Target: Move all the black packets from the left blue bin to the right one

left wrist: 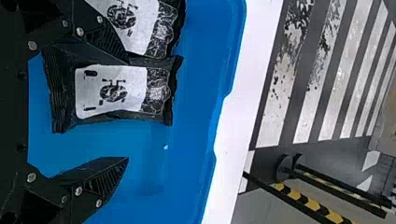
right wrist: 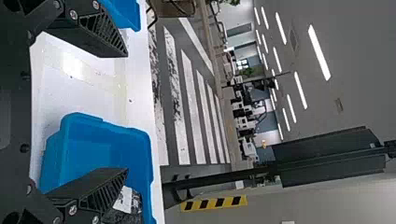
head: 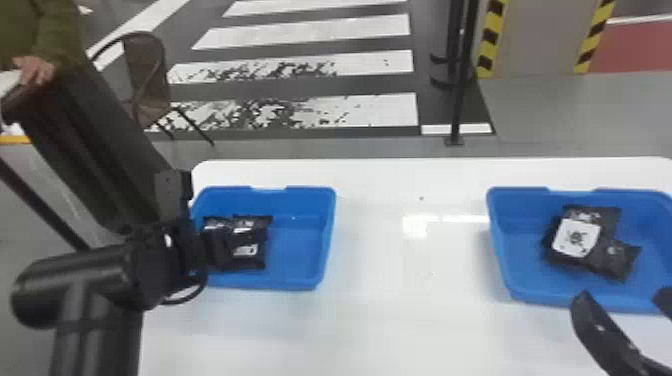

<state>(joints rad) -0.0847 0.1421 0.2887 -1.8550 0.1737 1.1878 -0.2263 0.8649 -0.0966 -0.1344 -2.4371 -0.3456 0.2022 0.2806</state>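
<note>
over the left blue bin (head: pixel 297 255), holds left gripper (head: pixel 194 250) spread open, one finger above black packets (left wrist: pixel 112 93); holds right gripper (head: pixel 622 296) likewise, near right bin (head: pixel 520 250).

Beside the left blue bin (head: pixel 326 235), the left arm (head: pixel 95 272) is black and tubular, with a looping dark cable (head: pixel 182 302); the right gripper (head: pixel 620 300) has black, ribbed, wedge-shaped fingers (right wrist: pixel 100 35) (silvery round screws (right wrist: pixel 73 14), too).

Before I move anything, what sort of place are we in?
Probably an indoor car park or garage-like hall doubling as a test area: there's a painted crosswalk, yellow-and-black striped edging, and long ceiling lights.
</note>
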